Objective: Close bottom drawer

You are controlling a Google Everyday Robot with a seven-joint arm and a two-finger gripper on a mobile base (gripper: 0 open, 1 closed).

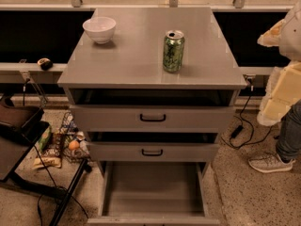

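Note:
The bottom drawer (153,192) of the grey metal cabinet (131,60) is pulled far out toward me. Its inside looks empty, and its front panel (153,220) lies at the bottom edge of the view, with the handle hidden. Above it are the middle drawer (188,152) and the top drawer (197,118), each with a black bar handle and a dark gap above it. My gripper is in view at the right edge.
A white bowl (99,29) and a green can (173,51) stand on the cabinet top. A person's leg and shoe (270,163) are at the right, with a cable (241,126) on the floor. A black stand (21,126) and floor clutter (61,145) are at the left.

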